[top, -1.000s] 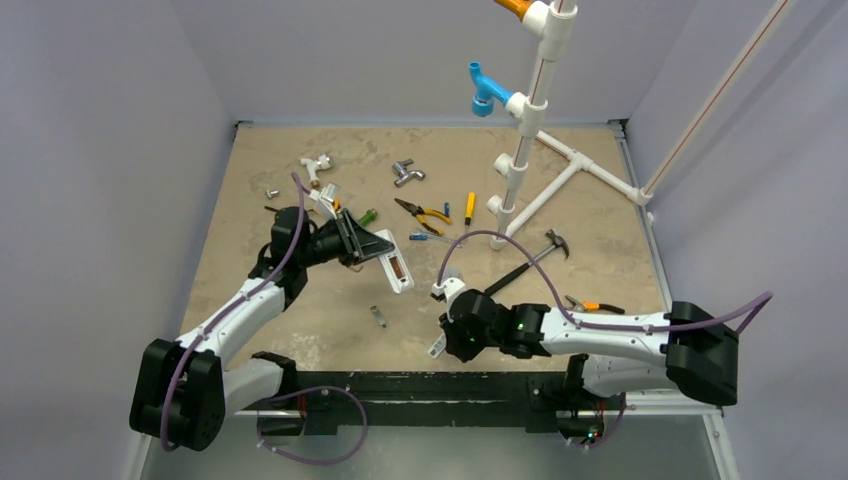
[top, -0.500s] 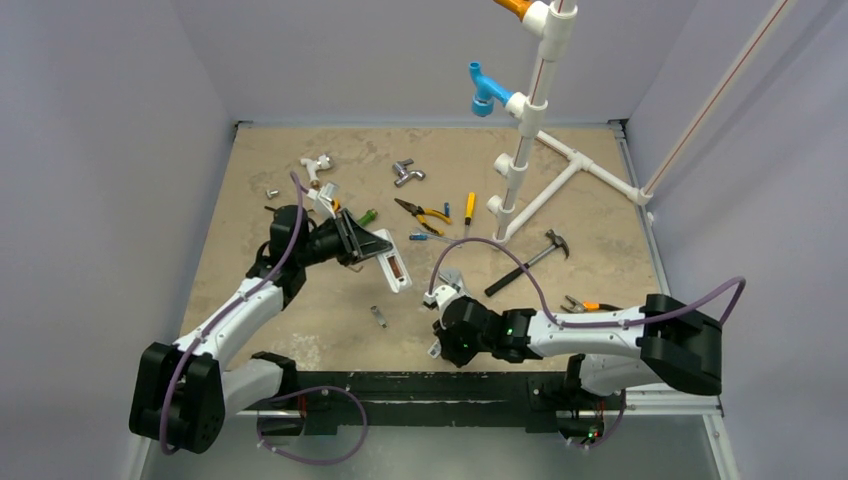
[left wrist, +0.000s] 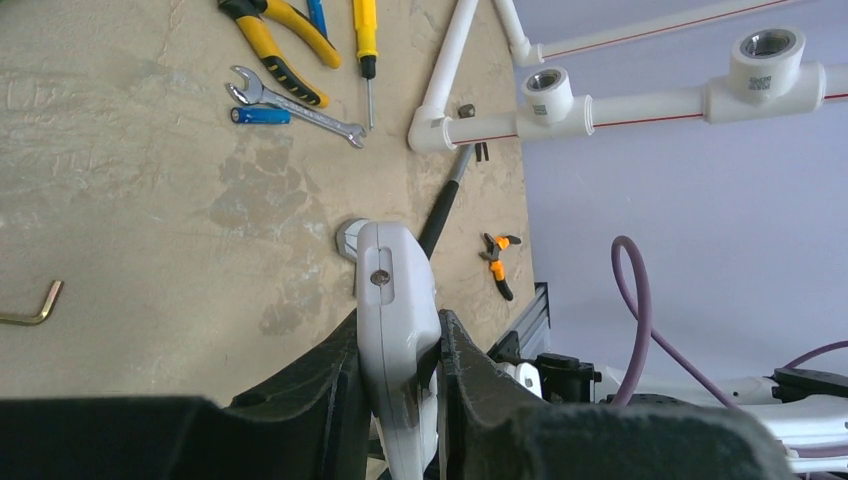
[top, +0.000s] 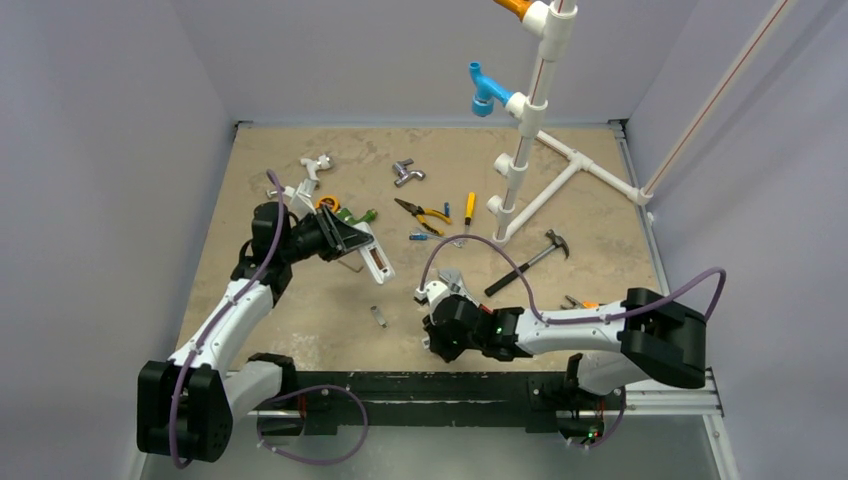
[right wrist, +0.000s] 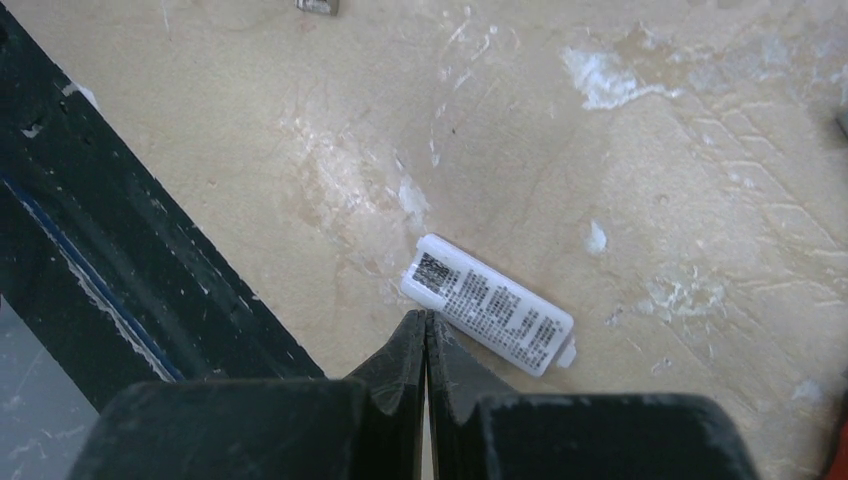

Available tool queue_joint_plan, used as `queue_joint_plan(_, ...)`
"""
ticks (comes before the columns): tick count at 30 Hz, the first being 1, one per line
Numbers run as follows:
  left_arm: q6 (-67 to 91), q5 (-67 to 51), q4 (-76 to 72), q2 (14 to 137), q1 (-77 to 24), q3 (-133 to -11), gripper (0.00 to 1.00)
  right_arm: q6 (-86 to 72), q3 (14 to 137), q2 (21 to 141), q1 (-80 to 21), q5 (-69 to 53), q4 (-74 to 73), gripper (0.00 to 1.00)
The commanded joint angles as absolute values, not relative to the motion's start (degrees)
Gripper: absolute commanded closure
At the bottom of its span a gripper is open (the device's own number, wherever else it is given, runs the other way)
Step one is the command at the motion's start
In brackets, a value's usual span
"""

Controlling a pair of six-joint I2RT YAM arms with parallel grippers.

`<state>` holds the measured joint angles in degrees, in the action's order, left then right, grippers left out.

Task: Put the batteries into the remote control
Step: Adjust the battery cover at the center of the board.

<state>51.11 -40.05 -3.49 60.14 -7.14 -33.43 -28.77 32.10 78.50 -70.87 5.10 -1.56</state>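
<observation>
One battery on the table, remote held, cover off

One blue battery point(left wrist: 262, 116) lay loose on the table point(left wrist: 150, 250), just beside a silver wrench point(left wrist: 300, 105) and well apart from the remote point(left wrist: 392, 280). No second one could be picked out with any certainty; another small blue item near the pliers point(top: 424, 212) was too small to name.

The remote was off the table, clamped edge-on in the left hand point(left wrist: 398, 335), whose fingers pressed on its two long sides. From above, its back faced up and the recess looked open and brownish. No blue showed inside it, though that view was too small to be sure.

A white cover point(right wrist: 490, 318) with printed text lay flat near the front edge of the table. It was most likely the remote's battery door, already removed. The right hand point(right wrist: 427, 325) hung just over it with its fingers pressed together and nothing between them, the tips at or just above the cover's near edge. Whether they touched it could not be told.

By these signs the task was in its early part. The remote had been taken up and probably opened, but no loading appeared done. What was left, as a judgement:

- picking the battery up off the table
- finding any further cell
- seating each in the recess the right way round while the left hand kept the remote steady
- fitting the cover back on, if that counts as part of the job

The right hand, being empty, seemed the one free to fetch the battery.
</observation>
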Motion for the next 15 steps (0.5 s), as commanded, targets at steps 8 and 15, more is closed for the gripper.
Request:
queue_joint_plan(8, 48.99, -41.04, -2.31, 57.99, -6.21, -35.12, 1.0, -27.09, 39.19, 86.22, -70.8, 13.87, -3.39, 1.0)
queue_joint_plan(15, 48.86, -41.35, -2.2, 58.48, -5.92, -35.24, 1.0, -28.24, 38.69, 85.26, -68.73, 18.15, -6.55, 1.0)
